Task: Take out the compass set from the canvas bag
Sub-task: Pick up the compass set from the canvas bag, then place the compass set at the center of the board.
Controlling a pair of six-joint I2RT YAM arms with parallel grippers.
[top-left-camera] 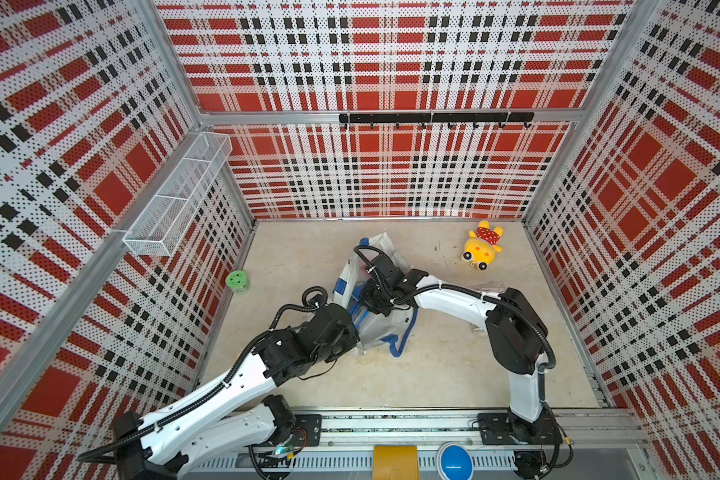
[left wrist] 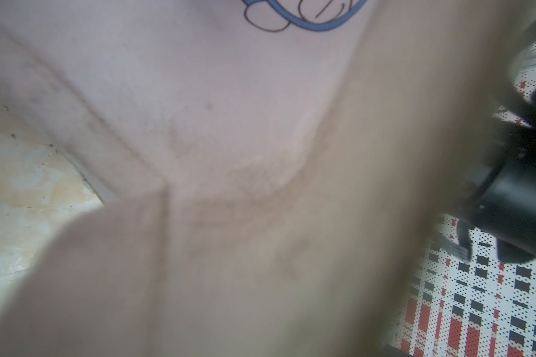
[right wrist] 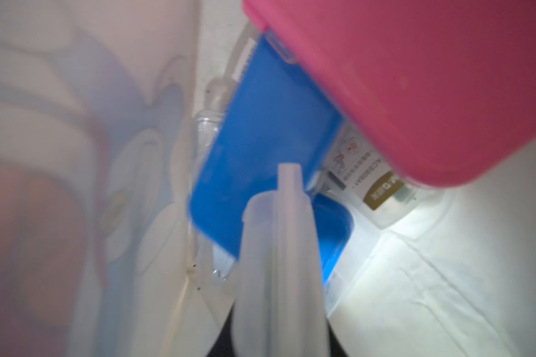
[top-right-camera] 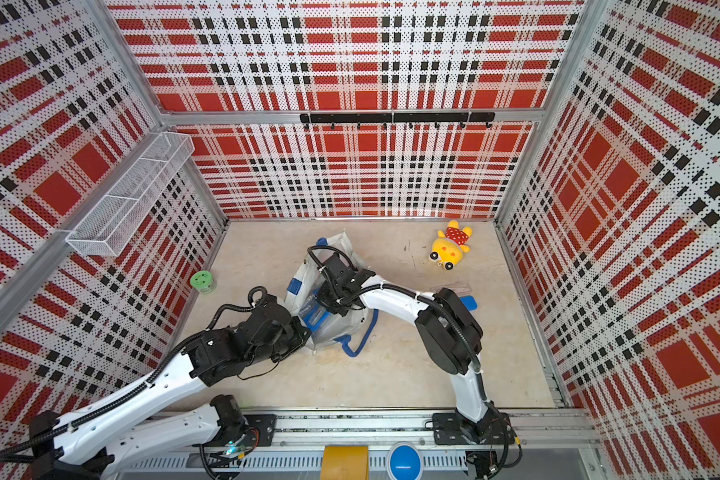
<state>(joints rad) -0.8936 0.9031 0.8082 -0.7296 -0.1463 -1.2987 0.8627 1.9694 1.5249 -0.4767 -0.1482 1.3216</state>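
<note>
While left hand (top-left-camera: 350, 332) clamps canvas bag (top-left-camera: 385, 328) rim, right hand (right wrist: 287, 197), crowded inside, reads unclear.

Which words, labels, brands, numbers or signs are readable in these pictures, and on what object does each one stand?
None can be read with certainty.
White label on a clear case inside the canvas bag: small print and red signs, too blurred to read.
Gold patch next to that label: white letters, too blurred to read.
Green roll: dark marks on its top, too small to read.

Canvas bag (top-left-camera: 381, 328): off-white, blue handles, crumpled, lying mid-table (top-left-camera: 433, 374).
</note>
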